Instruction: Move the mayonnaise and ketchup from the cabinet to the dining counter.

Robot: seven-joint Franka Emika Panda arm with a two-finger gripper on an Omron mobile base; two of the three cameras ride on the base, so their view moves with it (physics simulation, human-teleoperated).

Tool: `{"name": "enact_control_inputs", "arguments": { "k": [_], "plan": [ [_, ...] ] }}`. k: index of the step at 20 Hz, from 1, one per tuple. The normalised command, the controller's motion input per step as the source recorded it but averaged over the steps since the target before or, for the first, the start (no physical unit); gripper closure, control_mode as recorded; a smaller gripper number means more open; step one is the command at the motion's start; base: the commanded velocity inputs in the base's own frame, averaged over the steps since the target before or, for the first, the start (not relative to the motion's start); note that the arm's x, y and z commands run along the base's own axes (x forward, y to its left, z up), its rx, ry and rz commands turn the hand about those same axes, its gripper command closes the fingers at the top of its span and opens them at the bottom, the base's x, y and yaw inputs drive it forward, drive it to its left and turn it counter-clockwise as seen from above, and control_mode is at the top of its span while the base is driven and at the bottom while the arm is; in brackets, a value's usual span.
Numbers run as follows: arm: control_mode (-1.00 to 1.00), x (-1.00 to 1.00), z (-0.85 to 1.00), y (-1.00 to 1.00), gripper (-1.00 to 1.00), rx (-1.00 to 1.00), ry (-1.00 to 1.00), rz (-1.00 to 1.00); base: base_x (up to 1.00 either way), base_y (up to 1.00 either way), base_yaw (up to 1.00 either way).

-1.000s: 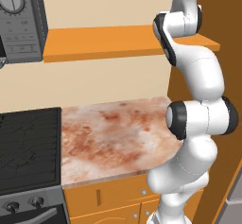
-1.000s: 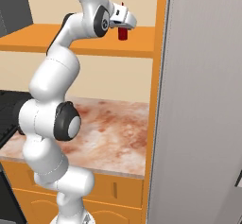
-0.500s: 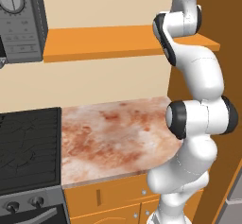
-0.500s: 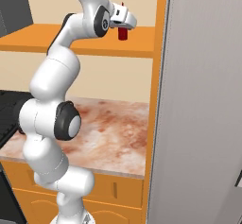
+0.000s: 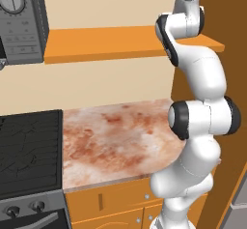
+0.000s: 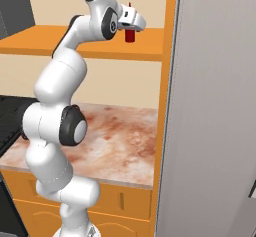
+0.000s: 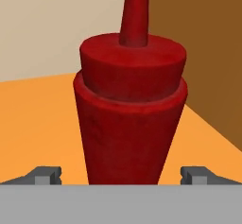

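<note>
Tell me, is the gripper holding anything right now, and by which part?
Nothing is held yet. The gripper is open, its fingertips apart on either side of the ketchup body, which stands upright on the cabinet.

The ketchup (image 7: 130, 119) is a slim dark-red squeeze bottle with a stepped collar and a pointed red nozzle. It stands upright on the cabinet (image 5: 111, 42), a flat bright-orange shelf board with a thick front edge, near the board's right end beside a brown side wall. In the right base view the ketchup (image 6: 130, 35) shows small and red above the board (image 6: 45, 41).
</note>
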Motion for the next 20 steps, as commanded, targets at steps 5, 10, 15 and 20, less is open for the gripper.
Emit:
{"name": "enact_control_inputs", "arguments": {
  "k": [5,10,15,20],
  "plan": [
    [-1.00,0.10,0.00,-0.02,-1.00,0.00,0.00,0.00,0.00,0.00,0.00],
    [-1.00,0.00,-0.03,0.00,1.00,0.00,0.00,0.00,0.00,0.00,0.00],
    [-1.00,0.00,-0.06,-0.01,1.00,0.01,0.01,-0.03,0.00,0.00,0.00],
    [-1.00,-0.03,0.00,0.00,1.00,0.00,-0.01,-0.02,0.00,0.00,0.00]
  ]
}}
